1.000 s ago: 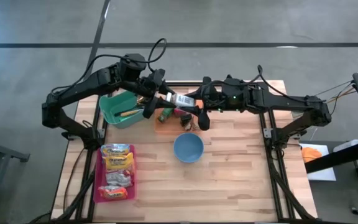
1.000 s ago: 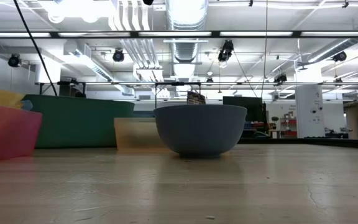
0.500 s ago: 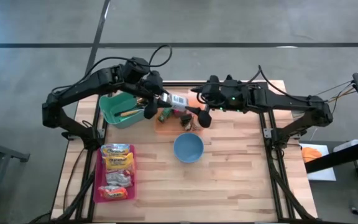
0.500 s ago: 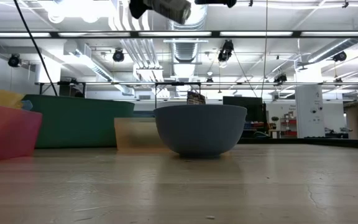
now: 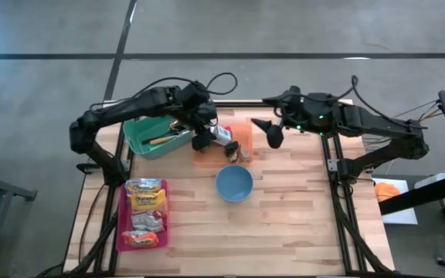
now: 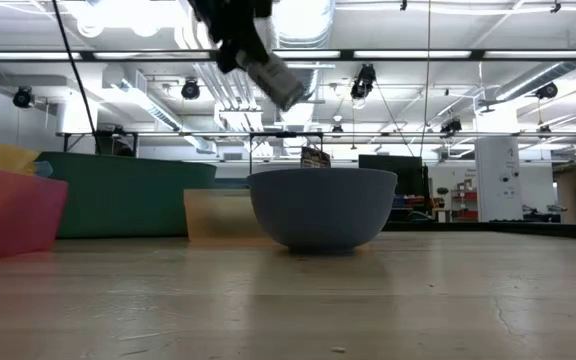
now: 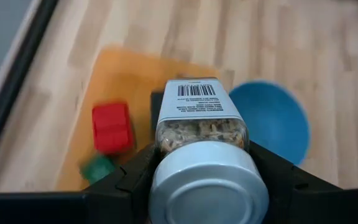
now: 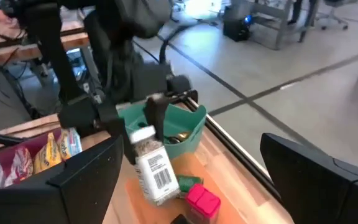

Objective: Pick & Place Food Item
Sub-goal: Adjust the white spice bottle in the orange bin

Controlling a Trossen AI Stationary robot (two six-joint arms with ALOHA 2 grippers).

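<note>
Bright even overhead light, ceiling strip lights point(image 6: 388, 55) glaring, soft shadows, wrist views blurred

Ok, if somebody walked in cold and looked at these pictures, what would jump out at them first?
Probably the clear spice jar with its barcode label, held in the air by the left gripper above the orange mat, just behind the blue bowl. Next, the right gripper, jaws wide and empty, off to the jar's right. The pink tray of snack packets sits at the table's front left.
</note>
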